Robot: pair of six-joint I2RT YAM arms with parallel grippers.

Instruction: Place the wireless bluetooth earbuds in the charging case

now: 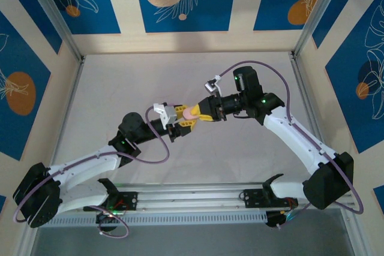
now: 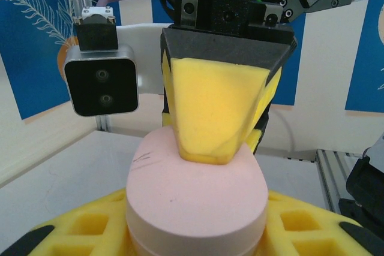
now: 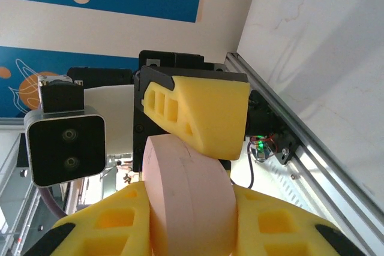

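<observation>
A pink pebble-shaped charging case (image 1: 191, 112) hangs in the air over the middle of the table, lid closed, held from both sides. My left gripper (image 1: 182, 122) comes from the lower left and my right gripper (image 1: 202, 112) from the right. In the left wrist view the case (image 2: 195, 196) sits between my left gripper's (image 2: 195, 229) yellow foam pads, and the right fingers (image 2: 216, 112) clamp its far end. In the right wrist view the case (image 3: 186, 190) stands on edge between my right gripper's (image 3: 189, 223) pads, a left finger (image 3: 204, 109) pressing its top. The earbuds are out of view.
The white table (image 1: 180, 70) lies below the grippers. An aluminium rail (image 1: 192, 199) with the arm bases runs along the near edge. Walls with blue panels enclose the left, back and right sides.
</observation>
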